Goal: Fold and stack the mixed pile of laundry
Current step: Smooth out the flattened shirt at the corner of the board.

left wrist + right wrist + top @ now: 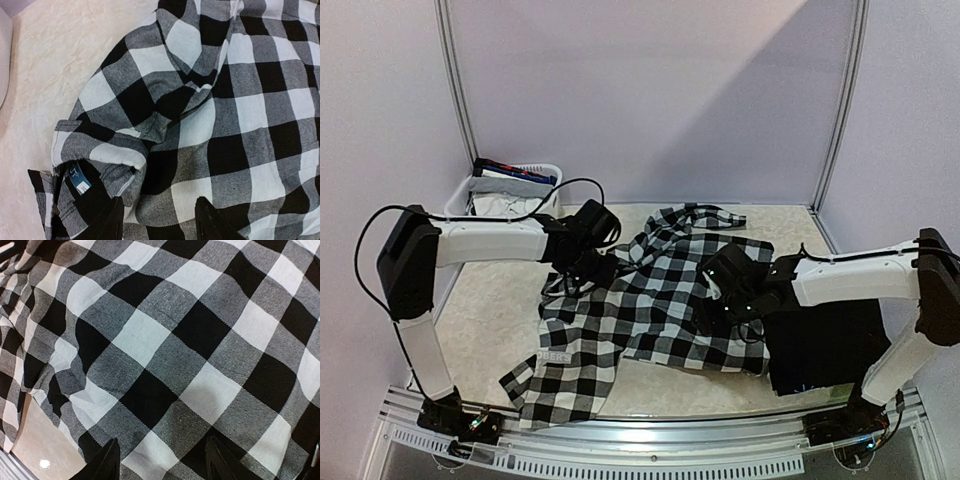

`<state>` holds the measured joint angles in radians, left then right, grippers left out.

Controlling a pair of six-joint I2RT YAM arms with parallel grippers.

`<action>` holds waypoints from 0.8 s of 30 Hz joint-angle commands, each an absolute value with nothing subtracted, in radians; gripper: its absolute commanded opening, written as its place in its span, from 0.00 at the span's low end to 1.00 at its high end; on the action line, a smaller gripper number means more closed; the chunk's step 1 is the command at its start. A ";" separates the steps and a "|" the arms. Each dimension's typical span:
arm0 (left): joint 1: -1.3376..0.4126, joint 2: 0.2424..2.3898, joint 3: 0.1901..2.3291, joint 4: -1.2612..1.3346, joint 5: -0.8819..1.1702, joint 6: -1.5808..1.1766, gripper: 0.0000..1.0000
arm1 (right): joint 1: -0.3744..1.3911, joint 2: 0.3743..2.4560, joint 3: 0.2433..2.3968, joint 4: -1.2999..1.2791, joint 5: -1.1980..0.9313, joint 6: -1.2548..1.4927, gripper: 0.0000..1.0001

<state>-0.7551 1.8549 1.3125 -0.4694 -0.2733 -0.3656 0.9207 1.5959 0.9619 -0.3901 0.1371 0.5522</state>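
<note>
Shirt [650, 300], checkered, sprawls diagonally near-left to far-right; left pincer [159, 204] and right pincer [162, 442] parted over it.

A white plastic basket [462, 200] is sitting at the far left corner of the cream, textured table [485, 315]. A slim metal left post [458, 90] and a matching right post [842, 100] are rising from the far corners against pale lilac walls [650, 90]. A ribbed metal rail [650, 437] is running along the near edge.

No text is legible. The checkered shirt [660, 290] carries a small blue neck tag [78, 183]. Its white marks are too small to read.
</note>
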 commanded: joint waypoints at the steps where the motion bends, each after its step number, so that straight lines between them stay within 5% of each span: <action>1: -0.719 1.920 1.370 -0.491 -0.278 -0.378 0.48 | 0.915 1.641 0.951 -0.337 0.106 0.531 0.59; 6: -0.702 1.975 1.397 -0.470 -0.277 -0.375 0.36 | 0.914 1.676 0.953 -0.322 0.094 0.520 0.59; 10: -0.697 2.000 1.415 -0.449 -0.270 -0.367 0.00 | 0.900 1.692 0.940 -0.317 0.088 0.525 0.58; 24: -0.485 1.879 1.369 -0.373 -0.332 -0.397 0.00 | 0.858 1.741 0.890 -0.307 0.077 0.560 0.57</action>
